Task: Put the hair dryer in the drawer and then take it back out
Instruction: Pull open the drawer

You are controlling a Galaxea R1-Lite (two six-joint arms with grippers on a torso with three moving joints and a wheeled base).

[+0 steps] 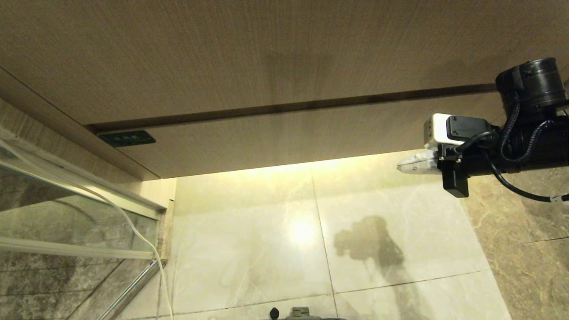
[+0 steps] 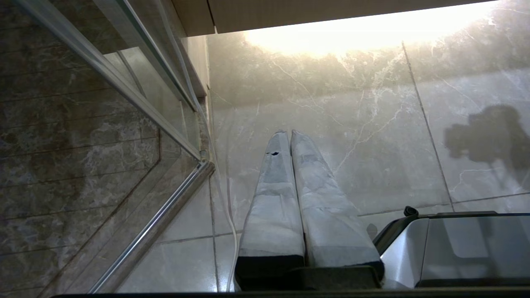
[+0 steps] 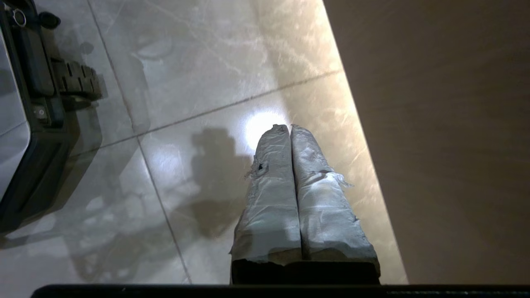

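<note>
Your head view shows the closed flat light-wood drawer (image 1: 284, 142) and right gripper (image 1: 402, 166) beside it, fingers together, empty; only the left wrist view shows the left gripper (image 2: 288, 133), also pressed together. No hair dryer visible.

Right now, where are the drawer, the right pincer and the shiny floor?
drawer (image 1: 284, 138): head view, flat wood front.
right pincer (image 3: 290, 128): right wrist view, shut tips.
floor (image 1: 249, 231): head view, pale tile.

Drawer front (image 1: 284, 138) shut below taller panel (image 1: 249, 53); floor (image 1: 378, 249) beneath; glass door (image 1: 66, 213) at left.
</note>
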